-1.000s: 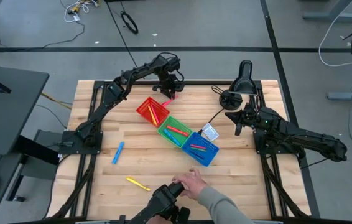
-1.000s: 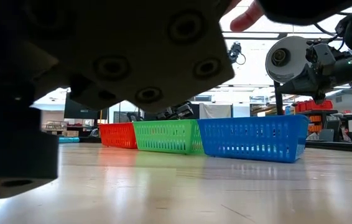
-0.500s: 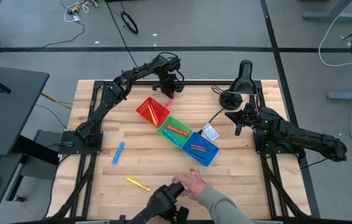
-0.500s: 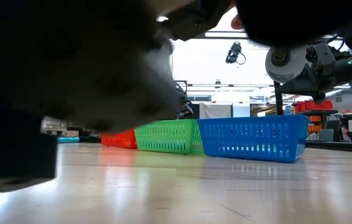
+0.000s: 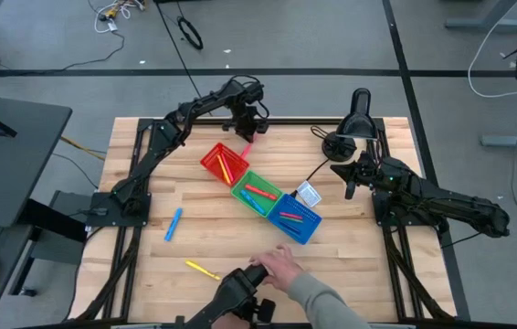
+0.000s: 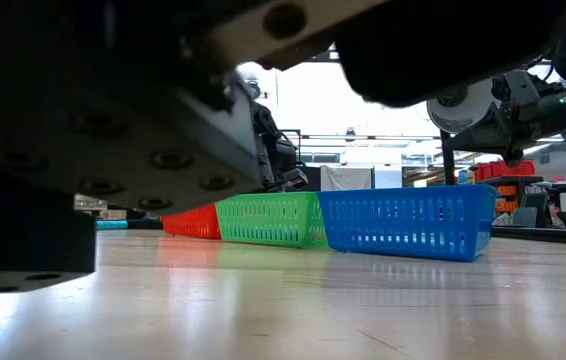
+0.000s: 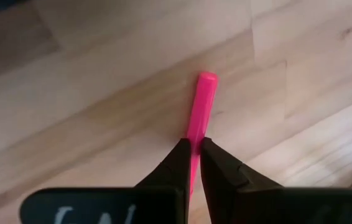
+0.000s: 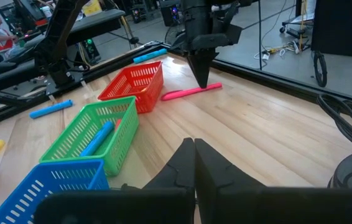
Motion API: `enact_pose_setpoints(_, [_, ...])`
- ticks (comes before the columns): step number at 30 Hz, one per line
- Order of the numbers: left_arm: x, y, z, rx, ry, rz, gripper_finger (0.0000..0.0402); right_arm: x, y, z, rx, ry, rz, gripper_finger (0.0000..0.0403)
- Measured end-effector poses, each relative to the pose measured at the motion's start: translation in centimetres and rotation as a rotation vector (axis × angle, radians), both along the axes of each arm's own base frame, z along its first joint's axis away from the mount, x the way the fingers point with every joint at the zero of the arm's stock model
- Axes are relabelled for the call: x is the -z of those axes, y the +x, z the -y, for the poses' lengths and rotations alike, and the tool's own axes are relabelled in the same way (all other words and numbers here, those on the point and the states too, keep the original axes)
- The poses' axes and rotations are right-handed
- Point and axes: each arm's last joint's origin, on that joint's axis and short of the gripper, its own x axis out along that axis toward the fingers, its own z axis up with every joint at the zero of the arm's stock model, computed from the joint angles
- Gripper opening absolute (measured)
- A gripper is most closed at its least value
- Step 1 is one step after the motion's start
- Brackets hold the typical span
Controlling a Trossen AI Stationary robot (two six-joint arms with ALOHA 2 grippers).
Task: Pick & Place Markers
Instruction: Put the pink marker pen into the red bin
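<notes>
A pink marker [image 7: 202, 106] lies flat on the wood at the table's far middle, beyond the red bin [image 5: 224, 163]. My left gripper [image 5: 245, 131] stands on it, pointing steeply down, shut on it. The red, green [image 5: 257, 192] and blue [image 5: 295, 217] bins stand in a slanting row and hold several markers. A blue marker [image 5: 174, 223] and a yellow marker [image 5: 202, 270] lie loose at the near left. My right gripper [image 8: 193, 155] waits shut at the right, holding nothing. My left gripper pinches the pink marker's shaft [image 7: 194, 140] between its two fingertips [image 7: 177, 163], one on each long side. It comes from above, pointing steeply down. One end [image 7: 208, 78] sticks out past the fingers. The marker [image 8: 191, 92] lies flat on the table.
A person's hand [image 5: 281, 267] holds a dark device [image 5: 240, 297] at the near edge; it fills much of the low view [image 6: 113, 120]. A small white box [image 5: 308, 194] lies by the blue bin. A black stand [image 5: 357, 114] and cable sit far right.
The person's hand and the dark device at the near edge have shifted across the front of the low camera. My left gripper has stayed over the pink marker, which lies where it was.
</notes>
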Motion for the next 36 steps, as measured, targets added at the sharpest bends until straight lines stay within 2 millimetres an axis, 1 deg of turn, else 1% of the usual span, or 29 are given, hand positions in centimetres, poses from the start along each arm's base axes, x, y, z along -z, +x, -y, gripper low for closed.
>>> enact_pose_setpoints(9, [0.03,-0.76,-0.88,-0.022,0.033,-0.029,0.0034,0.00,0.00,0.00,0.000,0.000,0.000,0.0000])
enact_pose_setpoints(18, [0.05,-0.74,-0.86,-0.003,0.050,-0.035,0.0037,0.00,0.00,0.00,0.000,0.000,0.000,0.0000])
enact_pose_setpoints(21, [0.13,-0.76,-0.92,-0.003,0.074,-0.054,0.0054,0.00,0.00,0.00,0.000,0.000,0.000,0.0000])
enact_pose_setpoints(27, [0.19,-0.52,-0.63,0.006,0.140,-0.117,0.0111,0.00,0.00,0.00,0.000,0.000,0.000,0.0000])
enact_pose_setpoints(31, [0.18,-0.39,-0.56,0.010,0.156,-0.123,0.0128,0.00,0.00,0.00,0.000,0.000,0.000,0.0000])
enact_pose_setpoints(34, [0.20,-0.36,-0.54,0.027,0.160,-0.120,0.0123,0.00,0.00,0.00,0.000,0.000,0.000,0.0000])
enact_pose_setpoints(36, [0.20,-0.40,-0.55,0.030,0.162,-0.124,0.0103,0.00,0.00,0.00,0.000,0.000,0.000,0.0000])
